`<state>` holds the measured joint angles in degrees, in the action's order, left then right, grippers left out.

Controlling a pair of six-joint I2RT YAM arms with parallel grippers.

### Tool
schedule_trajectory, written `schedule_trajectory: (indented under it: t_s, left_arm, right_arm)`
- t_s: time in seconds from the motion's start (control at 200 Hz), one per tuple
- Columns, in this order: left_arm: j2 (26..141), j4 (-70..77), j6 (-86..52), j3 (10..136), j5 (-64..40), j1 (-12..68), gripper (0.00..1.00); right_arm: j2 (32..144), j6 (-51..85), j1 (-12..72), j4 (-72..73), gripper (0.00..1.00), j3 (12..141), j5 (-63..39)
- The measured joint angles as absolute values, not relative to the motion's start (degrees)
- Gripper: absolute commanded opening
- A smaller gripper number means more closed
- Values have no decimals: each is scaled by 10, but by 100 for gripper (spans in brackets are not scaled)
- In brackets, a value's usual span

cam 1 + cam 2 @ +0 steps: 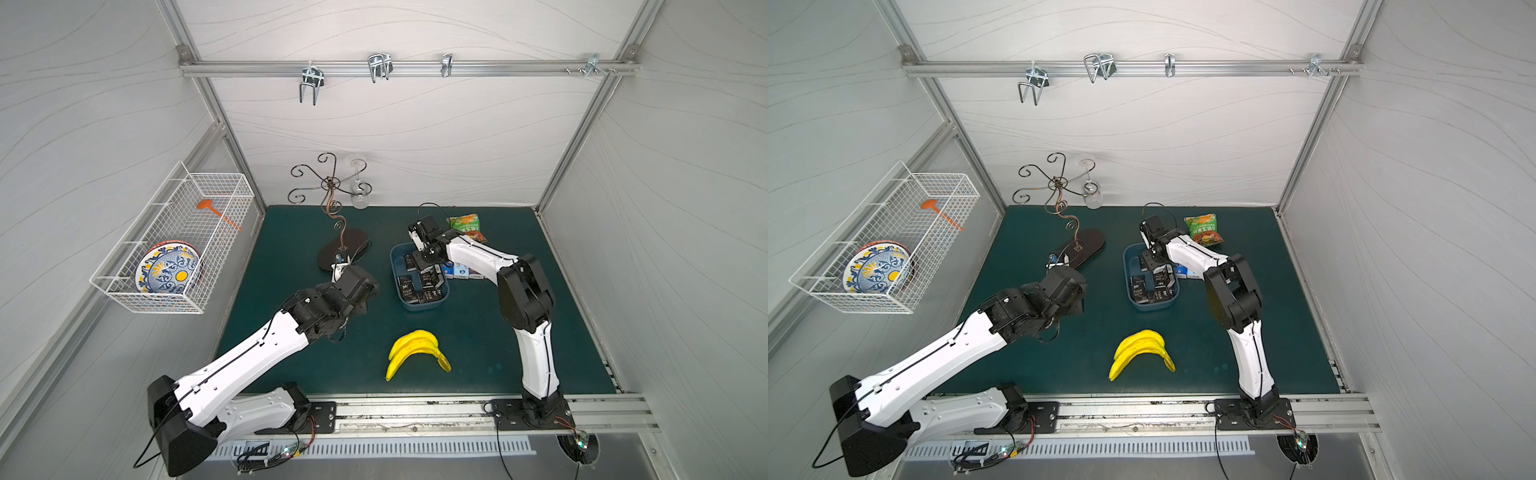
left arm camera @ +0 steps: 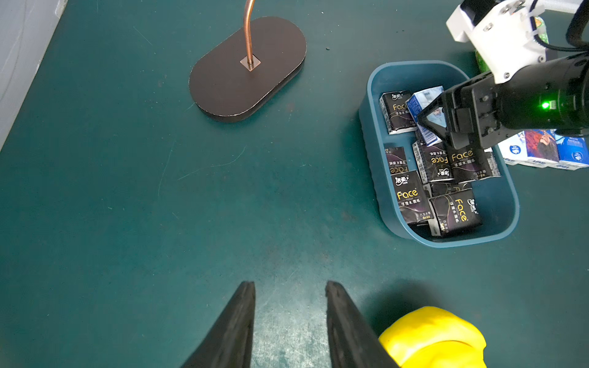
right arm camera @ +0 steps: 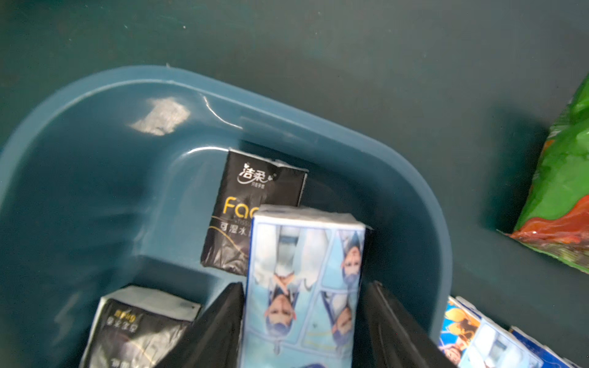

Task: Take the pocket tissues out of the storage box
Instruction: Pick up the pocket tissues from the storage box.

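bare green tabletop (image 1: pixel 478 353) wide along its right edge and in front of the storage box (image 1: pixel 422 308); bananas (image 1: pixel 415 353) near the front edge, well apart from the box. box right of middle, toward the far edge; snack bag (image 1: pixel 467 226) just behind it, stand base (image 1: pixel 353 243) off to its left. grey walls (image 1: pixel 415 145) all round, wire basket (image 1: pixel 232 208) on the left one. black pocket tissues (image 2: pixel 411 197) heaped inside the box; blue packs (image 2: pixel 541 149) on the tabletop just beside its right wall. right gripper (image 3: pixel 304 285) over the box, closed on an upright blue-white pack (image 3: pixel 302 255). left gripper (image 2: pixel 290 283) above bare tabletop, jaws a little apart, empty.
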<state>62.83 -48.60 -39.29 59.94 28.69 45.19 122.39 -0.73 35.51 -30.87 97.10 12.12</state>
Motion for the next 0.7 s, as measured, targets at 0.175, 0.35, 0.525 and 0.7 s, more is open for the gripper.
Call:
schedule_trajectory:
  t_s: [0.175, 0.35, 0.525, 0.7]
  left_arm:
    - [628, -486, -393, 599, 287, 452, 41]
    - [628, -486, -393, 597, 287, 452, 41]
    - [628, -486, -393, 596, 287, 452, 41]
    - [628, -486, -393, 595, 287, 452, 41]
  right_arm:
    - [1224, -7, 355, -313, 67, 971, 127]
    - [1224, -4, 355, -323, 66, 973, 123]
    - [1226, 3, 354, -325, 60, 973, 98]
    - [1226, 7, 352, -325, 54, 973, 74]
